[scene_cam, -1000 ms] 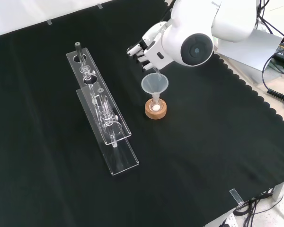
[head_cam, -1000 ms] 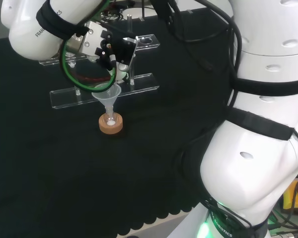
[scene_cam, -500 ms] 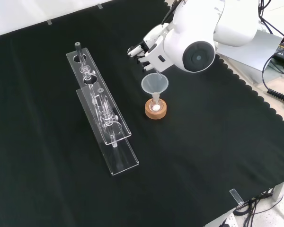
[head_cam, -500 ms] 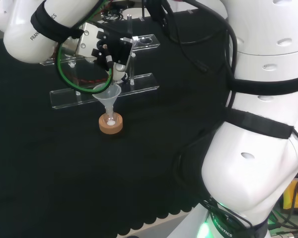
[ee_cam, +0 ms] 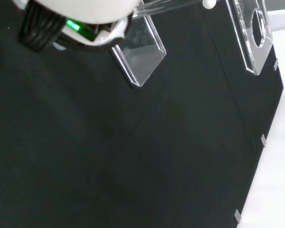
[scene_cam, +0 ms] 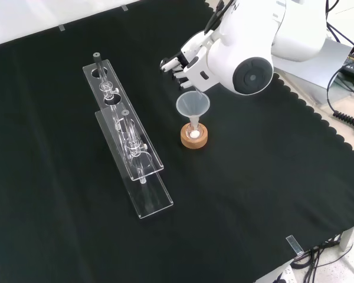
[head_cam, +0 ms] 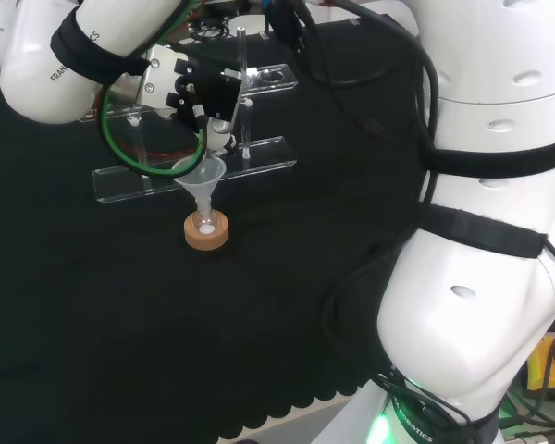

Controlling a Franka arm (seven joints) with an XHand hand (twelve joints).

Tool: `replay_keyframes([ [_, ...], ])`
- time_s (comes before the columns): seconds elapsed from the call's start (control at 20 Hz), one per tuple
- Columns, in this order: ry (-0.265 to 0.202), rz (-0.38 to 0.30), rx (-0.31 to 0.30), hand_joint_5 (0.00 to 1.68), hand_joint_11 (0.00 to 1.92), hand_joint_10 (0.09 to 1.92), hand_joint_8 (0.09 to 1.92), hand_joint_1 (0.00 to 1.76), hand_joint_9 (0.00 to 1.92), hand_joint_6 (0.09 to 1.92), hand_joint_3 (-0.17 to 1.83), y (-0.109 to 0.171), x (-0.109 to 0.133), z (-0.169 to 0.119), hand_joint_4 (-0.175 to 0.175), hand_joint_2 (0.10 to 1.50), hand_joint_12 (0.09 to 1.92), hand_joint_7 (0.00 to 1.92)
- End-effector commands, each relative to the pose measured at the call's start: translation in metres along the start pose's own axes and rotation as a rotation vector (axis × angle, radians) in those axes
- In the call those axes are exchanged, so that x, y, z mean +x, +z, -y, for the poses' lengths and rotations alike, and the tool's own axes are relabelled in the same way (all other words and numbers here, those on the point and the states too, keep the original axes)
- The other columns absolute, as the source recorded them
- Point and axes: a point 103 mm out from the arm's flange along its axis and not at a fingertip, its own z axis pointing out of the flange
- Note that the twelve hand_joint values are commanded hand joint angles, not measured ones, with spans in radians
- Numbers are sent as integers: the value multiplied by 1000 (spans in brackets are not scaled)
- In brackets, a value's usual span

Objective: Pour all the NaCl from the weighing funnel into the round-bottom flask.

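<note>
Hand (scene_cam: 186,62) curled round the tilted weighing funnel (head_cam: 224,122), just above the clear funnel (scene_cam: 193,105) on the flask (scene_cam: 194,134).

Front view: the robot hand (scene_cam: 183,62), fingers curled, hung just above a clear funnel (scene_cam: 193,106) seated in a flask on a cork stand (scene_cam: 194,138); clear racks (scene_cam: 128,141) lay toward the desk's (scene_cam: 253,194) left edge.

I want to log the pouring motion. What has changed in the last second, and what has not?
In the front view the arm's big white link has swung right and a little down, and the hand has barely shifted, staying above the funnel. The funnel, the cork ring and the clear rack have not moved. The hand grips a tilted weighing funnel.
</note>
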Motion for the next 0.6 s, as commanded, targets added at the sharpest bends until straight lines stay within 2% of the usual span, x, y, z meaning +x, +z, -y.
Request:
replay_keyframes([
  [0.05, 3, 12, 16, 1132, 497, 527, 710, 1091, 1010, 1010, 851, 0, 1, 0, 175, 627, 1277, 943],
  [0.6, 16, 35, 18, 1133, 493, 526, 708, 1092, 1010, 1007, 849, -2, 0, 1, 175, 627, 1279, 943],
])
